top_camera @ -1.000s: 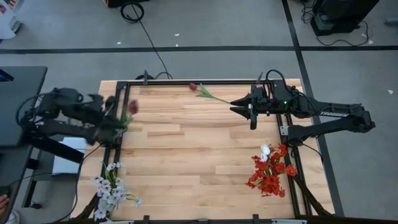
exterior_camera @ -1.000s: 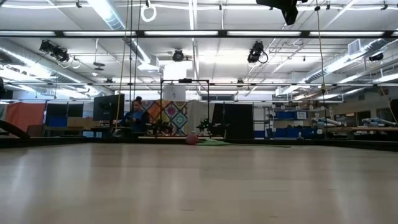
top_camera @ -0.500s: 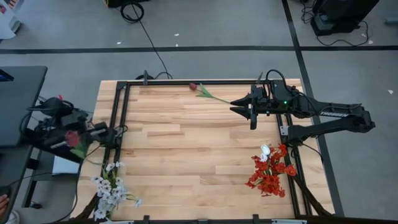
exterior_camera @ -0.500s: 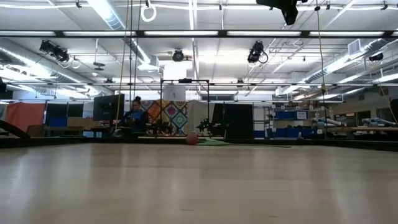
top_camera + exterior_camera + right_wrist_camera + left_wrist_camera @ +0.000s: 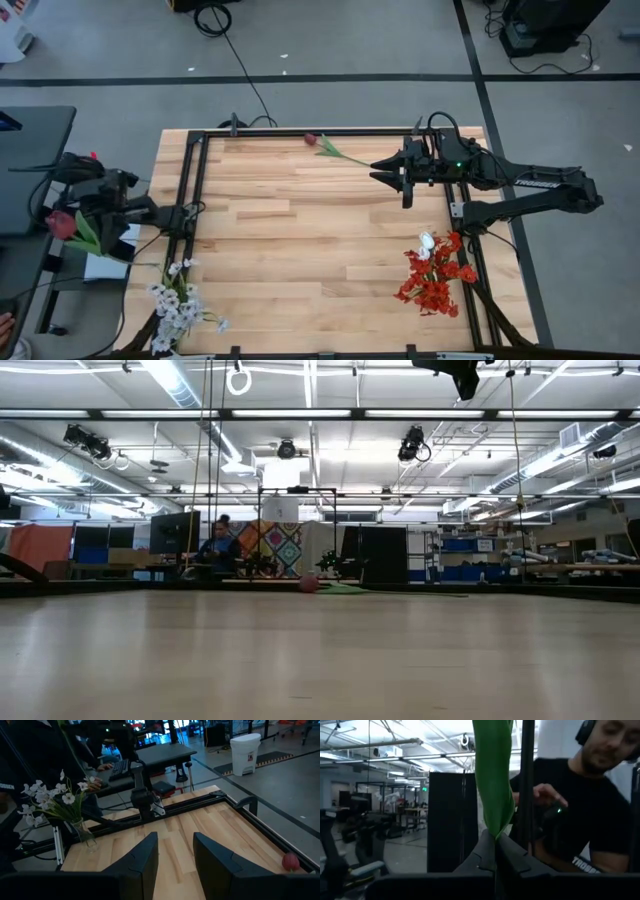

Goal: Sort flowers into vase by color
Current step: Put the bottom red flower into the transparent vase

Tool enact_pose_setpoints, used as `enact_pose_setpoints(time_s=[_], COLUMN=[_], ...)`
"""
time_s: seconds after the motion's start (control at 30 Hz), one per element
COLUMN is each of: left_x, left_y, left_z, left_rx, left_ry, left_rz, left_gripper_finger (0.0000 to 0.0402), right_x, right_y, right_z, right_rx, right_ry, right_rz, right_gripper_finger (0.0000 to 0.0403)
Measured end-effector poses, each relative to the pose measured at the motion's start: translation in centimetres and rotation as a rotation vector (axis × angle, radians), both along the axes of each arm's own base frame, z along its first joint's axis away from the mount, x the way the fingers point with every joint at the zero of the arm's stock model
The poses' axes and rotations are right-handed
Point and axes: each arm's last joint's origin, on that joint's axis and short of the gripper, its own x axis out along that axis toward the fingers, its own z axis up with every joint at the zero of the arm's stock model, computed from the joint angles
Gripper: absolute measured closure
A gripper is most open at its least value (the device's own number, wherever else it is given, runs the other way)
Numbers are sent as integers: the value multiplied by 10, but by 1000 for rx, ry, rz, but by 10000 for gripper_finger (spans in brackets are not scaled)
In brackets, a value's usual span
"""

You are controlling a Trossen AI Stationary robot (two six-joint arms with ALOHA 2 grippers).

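Most of the sorting appears done, judged from how the flowers lie. In the high view, white sprays (image 5: pixel 176 305) are gathered at the lower left corner of the table (image 5: pixel 300 250); in the right wrist view they are seen standing in a clear vase (image 5: pixel 86 836). Red blooms (image 5: pixel 432 280) are bunched at the lower right of the high view, with a white tulip (image 5: pixel 427 241) at their upper edge; no vase can be made out under them. One maroon tulip (image 5: pixel 328 148) is left lying at the top edge of the table, upper centre, and shows as a small red bud in the low view (image 5: pixel 309 584). A second maroon bud (image 5: pixel 62 224) is held by the left gripper (image 5: pixel 100 218) off the table at the far left of the high view; in the left wrist view the jaws are seen shut on a green leaf (image 5: pixel 493 775) of its stem. The right gripper (image 5: pixel 392 172) is held above the table's upper right, just beside the lying tulip's stem, with its jaws partly apart and nothing between them. Two maroon flowers therefore seem still to be placed; where they belong cannot be told.
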Motion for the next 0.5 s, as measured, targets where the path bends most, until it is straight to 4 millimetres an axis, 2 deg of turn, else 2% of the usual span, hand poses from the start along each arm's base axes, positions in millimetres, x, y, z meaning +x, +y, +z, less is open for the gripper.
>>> enact_pose_setpoints(time_s=[0.27,0.5], left_x=[11,7], left_y=[0,1], left_z=[22,68], left_rx=[-53,-93], left_ry=[45,79], left_rz=[-30,-1], left_gripper_finger=[397,399], right_x=[0,0], right_y=[0,0], right_z=[0,0], right_rx=[0,0], right_ry=[0,0], right_rz=[0,0], right_gripper_finger=[271,271])
